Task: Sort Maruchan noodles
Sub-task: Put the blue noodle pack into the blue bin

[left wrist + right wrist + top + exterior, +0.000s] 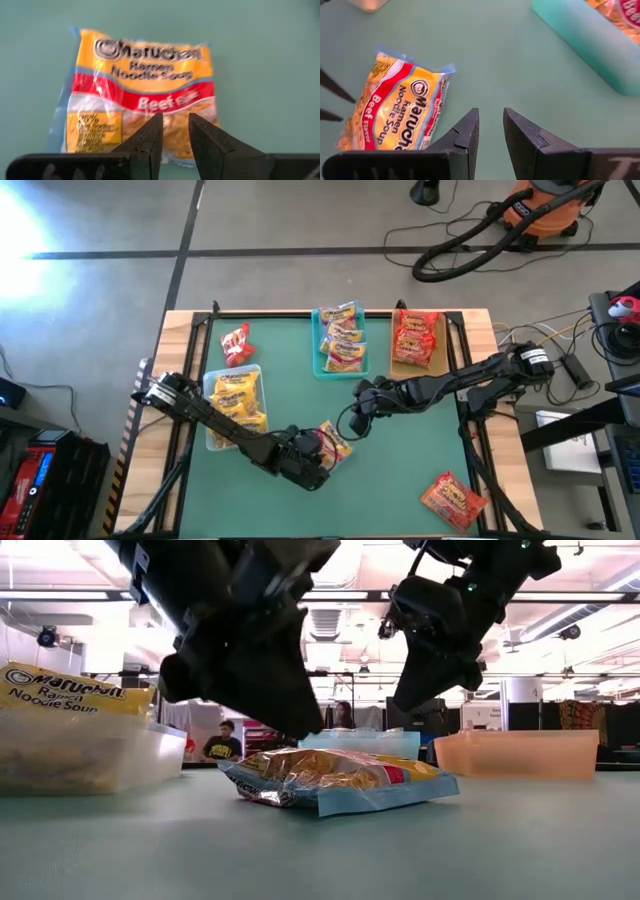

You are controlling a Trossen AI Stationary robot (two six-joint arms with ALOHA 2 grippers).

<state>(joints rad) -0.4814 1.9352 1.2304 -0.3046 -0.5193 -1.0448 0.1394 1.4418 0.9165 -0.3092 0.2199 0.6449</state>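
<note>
1. The green table mat (300,380) is seen filling the middle of the high view, with three trays along its upper and left parts: a clear plastic tray (212,438) of yellow packets at left centre, a teal tray (322,366) of orange-yellow packets at upper centre, and a tan tray (436,358) of red packets at upper right.
2. The left gripper (322,455) is found at lower centre of the high view, lowered at an orange-yellow crinkly plastic Maruchan beef packet with a pink band (334,443). In the left wrist view its fingers (150,141) are shown slightly parted, just over the packet's near edge (142,92); contact cannot be told.
3. The right gripper (358,412) is held just up and right of that packet, fingers slightly apart, nothing between them.
4. A red packet (453,498) is seen loose at lower right, another red packet (236,345) at upper left.
</note>
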